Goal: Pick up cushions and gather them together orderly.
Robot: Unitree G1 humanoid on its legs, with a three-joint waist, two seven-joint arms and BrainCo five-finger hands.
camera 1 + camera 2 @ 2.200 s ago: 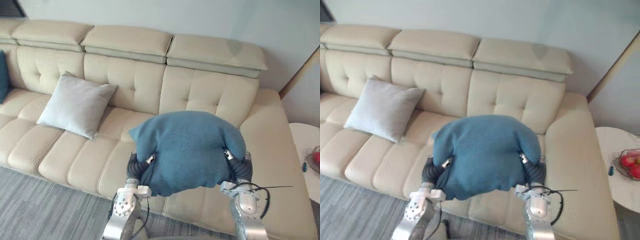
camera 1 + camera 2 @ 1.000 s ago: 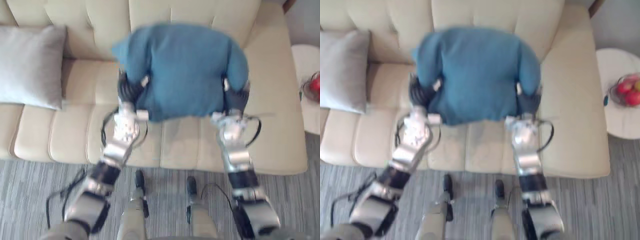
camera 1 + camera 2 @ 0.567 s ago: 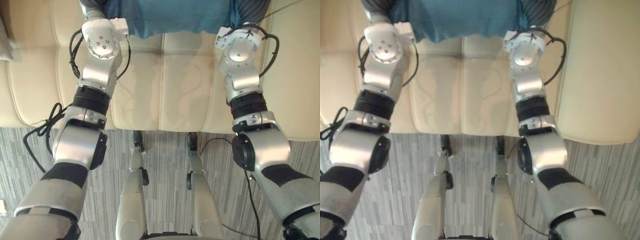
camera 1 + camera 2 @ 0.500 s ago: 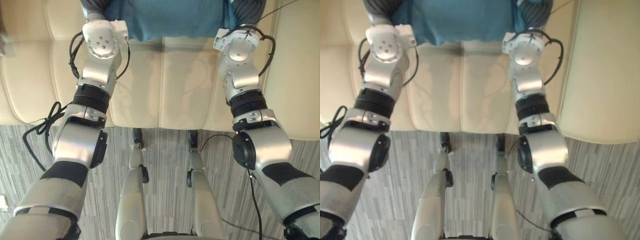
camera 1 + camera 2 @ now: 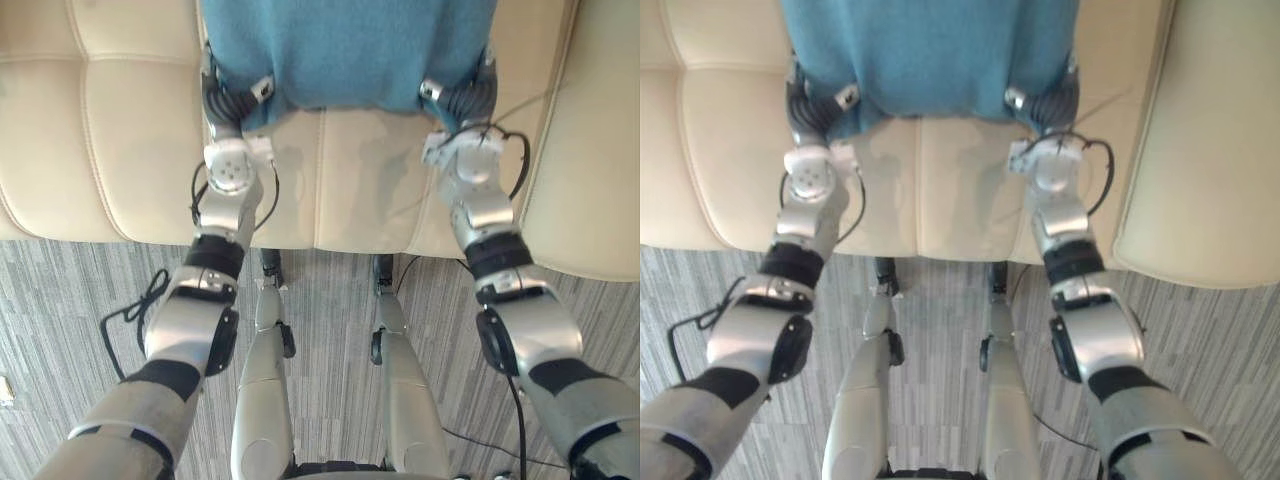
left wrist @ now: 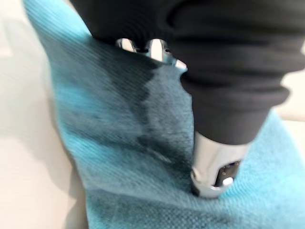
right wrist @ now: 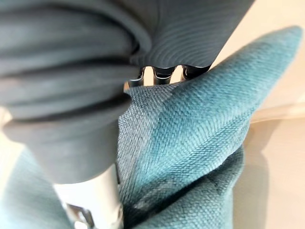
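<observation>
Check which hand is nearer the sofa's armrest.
Right. The right hand grips the teal cushion's side next to the armrest; the left hand grips the opposite side, farther away.

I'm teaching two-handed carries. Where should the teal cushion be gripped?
By its side edges near the lower corners, one hand from each side. The cushion is wide and floppy; left hand and right hand pinching opposite edges should hold it spread.

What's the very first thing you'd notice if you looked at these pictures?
A big teal cushion jumps out first, at the top of the head views, over the cream sofa. The robot's left hand and right hand pinch its two lower corners, one on each side. In front of the sofa lies a grey striped carpet.
</observation>
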